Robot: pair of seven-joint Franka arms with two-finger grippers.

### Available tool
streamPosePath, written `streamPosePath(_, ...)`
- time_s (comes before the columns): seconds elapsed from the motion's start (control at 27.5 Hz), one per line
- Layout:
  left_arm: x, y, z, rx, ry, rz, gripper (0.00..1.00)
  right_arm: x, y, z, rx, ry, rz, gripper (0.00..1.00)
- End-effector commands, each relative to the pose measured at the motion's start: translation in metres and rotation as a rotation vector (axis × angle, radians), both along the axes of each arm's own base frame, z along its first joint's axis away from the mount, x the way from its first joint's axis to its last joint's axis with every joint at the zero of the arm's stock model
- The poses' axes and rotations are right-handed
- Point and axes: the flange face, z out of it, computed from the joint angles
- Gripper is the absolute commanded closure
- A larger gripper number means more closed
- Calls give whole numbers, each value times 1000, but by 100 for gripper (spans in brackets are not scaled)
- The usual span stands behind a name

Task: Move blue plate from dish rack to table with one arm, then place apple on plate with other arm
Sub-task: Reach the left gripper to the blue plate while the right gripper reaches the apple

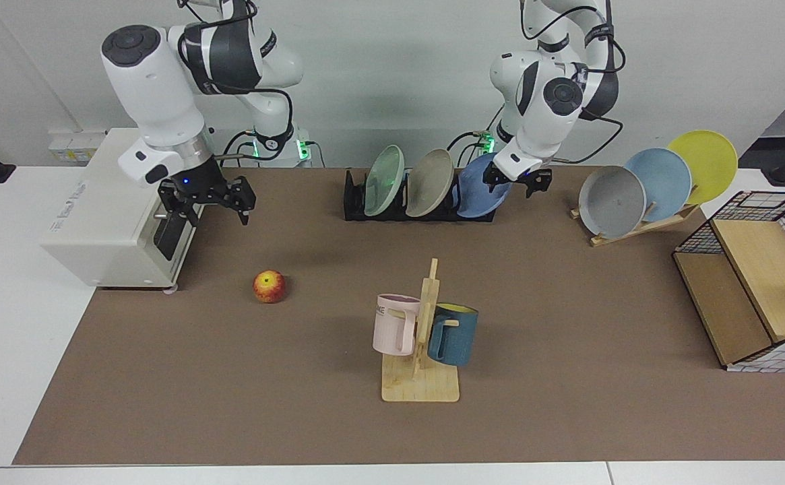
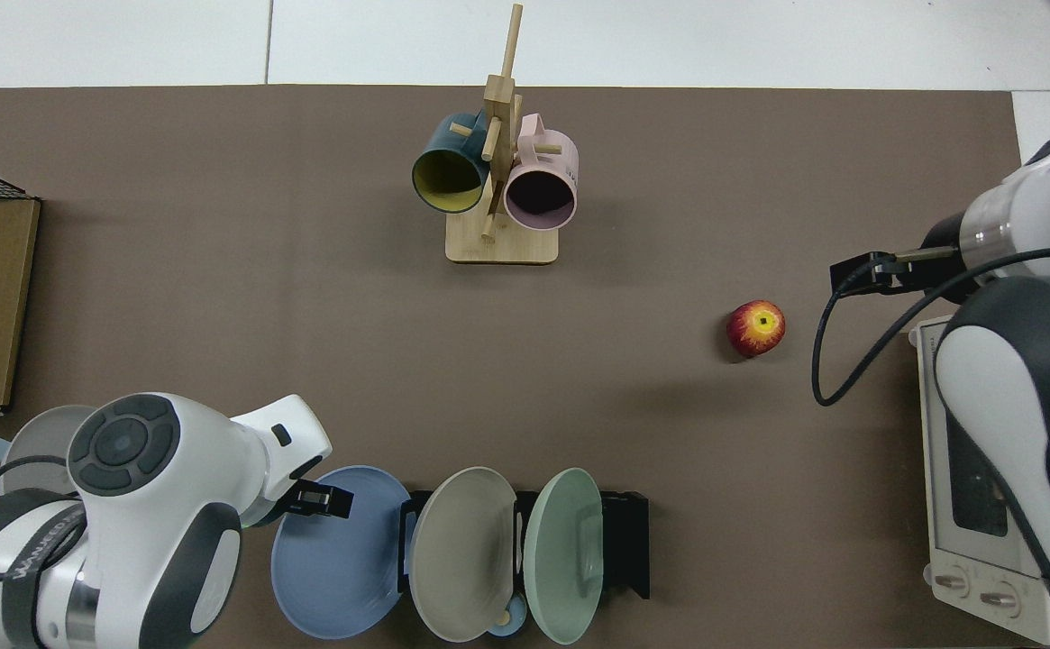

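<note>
The blue plate stands on edge at the end of the black dish rack. My left gripper is open and hovers at that plate's upper rim; whether it touches the plate I cannot tell. The apple lies alone on the brown mat of the table. My right gripper hangs open in front of the toaster oven, above and beside the apple and apart from it.
A green plate and a beige plate share the rack. A toaster oven stands by the right arm. A mug tree with two mugs is mid-table. Beyond the left arm stand a wooden plate stand and a wire-and-wood crate.
</note>
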Motion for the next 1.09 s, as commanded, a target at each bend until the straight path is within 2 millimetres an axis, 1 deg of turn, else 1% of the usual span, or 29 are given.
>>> streamPosePath(0.0,-16,1,3,5,2,16,1,-6,3,-36,-7,41,11,0)
streamPosePath(0.15,-21,-8,3,23,25,4,7,-17,4,-71,-9,71,-2,0)
streamPosePath(0.18,-22,-10,4,24,26,2,11,-19,4,-78,-9,71,0,0)
streamPosePath(0.22,-23,-10,4,27,32,5,17,-22,3,-85,-9,72,-2,0)
streamPosePath(0.25,-23,-10,6,30,35,10,23,-24,3,-92,-9,77,-3,0)
streamPosePath(0.29,-24,-11,8,33,39,7,32,-26,4,-98,-9,77,-3,0)
streamPosePath(0.36,-24,-11,11,36,48,6,53,-24,14,-104,-8,57,10,0)
streamPosePath(0.4,-25,-10,12,37,54,7,61,-24,20,-108,-8,48,14,0)
streamPosePath(0.44,-25,-10,15,40,59,6,72,-22,24,-112,-8,40,6,0)
streamPosePath(0.47,-24,-10,17,41,64,6,81,-20,26,-119,-8,38,-8,0)
streamPosePath(0.55,-24,-10,21,45,76,4,95,-14,38,-131,-8,26,-5,0)
streamPosePath(0.58,-24,-10,24,46,80,4,100,-10,39,-139,-8,18,-1,0)
streamPosePath(0.69,-23,-10,33,49,97,3,100,3,37,-158,-7,-11,-6,0)
streamPosePath(0.87,-20,-10,53,51,107,0,100,21,42,-187,-7,-18,-10,0)
streamPosePath(0.98,-12,-7,78,93,81,-20,100,27,43,-207,-9,-27,0,0)
streamPosePath(1.05,-8,-3,91,119,76,-28,100,28,42,-218,-14,-20,3,0)
